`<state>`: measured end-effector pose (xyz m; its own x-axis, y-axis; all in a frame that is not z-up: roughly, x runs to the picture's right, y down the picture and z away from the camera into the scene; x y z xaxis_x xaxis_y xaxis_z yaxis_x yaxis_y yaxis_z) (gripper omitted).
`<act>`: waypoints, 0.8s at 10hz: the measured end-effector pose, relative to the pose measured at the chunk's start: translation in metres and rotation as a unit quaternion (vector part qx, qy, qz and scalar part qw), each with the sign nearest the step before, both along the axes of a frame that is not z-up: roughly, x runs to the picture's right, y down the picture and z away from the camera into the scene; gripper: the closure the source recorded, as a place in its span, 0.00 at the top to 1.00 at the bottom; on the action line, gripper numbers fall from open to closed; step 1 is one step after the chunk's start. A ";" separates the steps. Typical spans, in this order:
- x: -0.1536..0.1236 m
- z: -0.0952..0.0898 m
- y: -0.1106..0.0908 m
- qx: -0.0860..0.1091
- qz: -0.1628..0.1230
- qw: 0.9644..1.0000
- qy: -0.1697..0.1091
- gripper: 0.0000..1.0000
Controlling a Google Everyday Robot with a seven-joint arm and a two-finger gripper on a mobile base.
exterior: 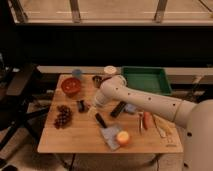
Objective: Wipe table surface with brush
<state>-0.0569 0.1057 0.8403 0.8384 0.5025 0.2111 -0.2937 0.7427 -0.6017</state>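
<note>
Gripper (pixel 93 106) hangs low over the table surface (pixel 75 137) near its middle, just beside the far end of the brush (pixel 100 120); whether it grips anything I cannot tell. The brush lies flat, slim and glossy black. I see bare smooth wood along the front-left edge. Knobbly dark grapes (pixel 62 116) sit near the left edge, and a rectangular green tray (pixel 146 80) is at the far right.
</note>
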 end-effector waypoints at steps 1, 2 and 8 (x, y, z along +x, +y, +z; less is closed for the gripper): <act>0.006 0.003 -0.002 0.002 0.003 1.000 0.006 0.65; 0.009 0.005 -0.004 0.003 0.006 1.000 0.010 0.65; 0.006 0.034 0.010 -0.019 0.016 1.000 0.019 0.65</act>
<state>-0.0510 0.1159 0.8748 0.8286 0.5365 0.1602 -0.3396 0.7091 -0.6179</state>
